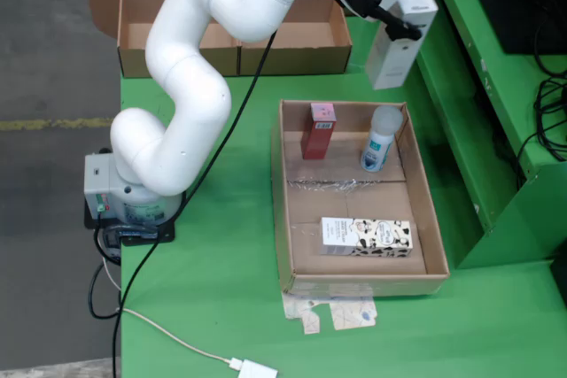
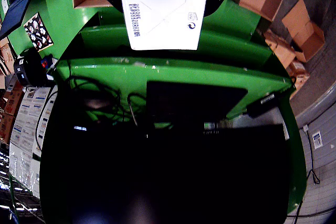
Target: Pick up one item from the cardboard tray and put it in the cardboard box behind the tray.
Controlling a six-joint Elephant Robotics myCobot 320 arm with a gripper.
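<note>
My gripper (image 1: 392,21) is shut on a tall white box (image 1: 400,38) and holds it in the air, tilted, beyond the far right corner of the cardboard tray (image 1: 354,210). In the tray stand a red box (image 1: 318,130) and a white bottle (image 1: 381,139); a cow-patterned carton (image 1: 366,236) lies near its front. The open cardboard box (image 1: 266,59) behind the tray is to the left of the held white box. In the gripper-mounted view the white box (image 2: 164,11) fills the top centre, its end face with printed text towards the camera.
The arm's base (image 1: 133,192) sits at the table's left edge. A raised green shelf (image 1: 478,86) with cables (image 1: 549,104) runs along the right. A white cable and plug (image 1: 252,367) and paper scraps (image 1: 337,314) lie near the front edge.
</note>
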